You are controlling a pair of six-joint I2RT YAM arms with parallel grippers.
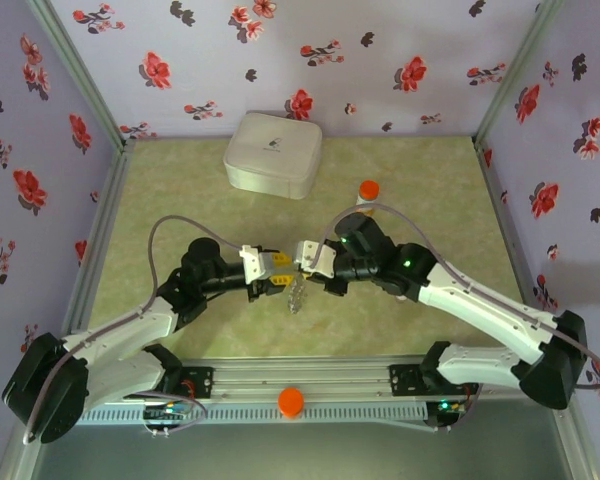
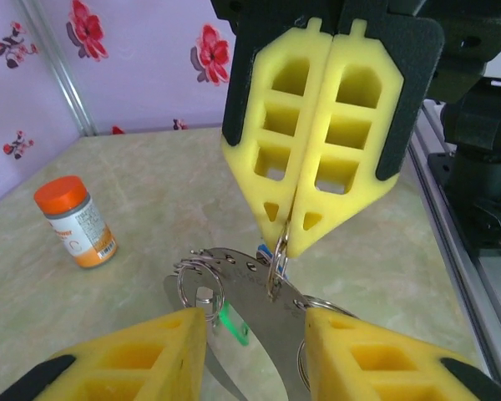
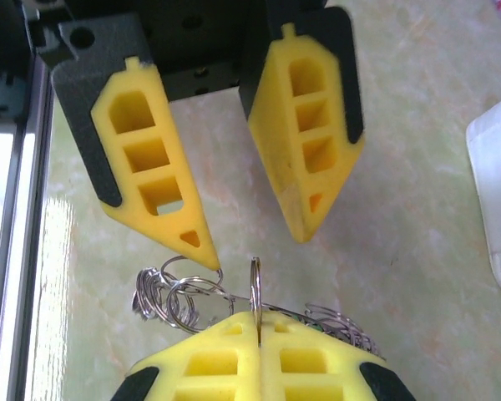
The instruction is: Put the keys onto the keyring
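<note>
The keyring (image 1: 297,295) is a curved metal plate (image 2: 263,305) carrying several small split rings (image 3: 171,292). It hangs above the table between both grippers. My right gripper (image 1: 302,262) (image 2: 285,242) (image 3: 259,316) is shut on one upright split ring (image 3: 255,280). My left gripper (image 1: 280,272) (image 2: 255,322) (image 3: 259,251) is open, and the plate lies just beyond its fingertips. One left fingertip (image 3: 204,255) touches a ring. The keys hang under the plate: a green head (image 2: 232,322) and a sliver of blue head (image 2: 271,249) show.
An orange-capped bottle (image 1: 368,190) (image 2: 75,221) stands on the table behind the grippers. A white square box (image 1: 273,153) (image 3: 497,192) sits at the back. An orange cap (image 1: 291,401) rests on the front rail (image 1: 310,385).
</note>
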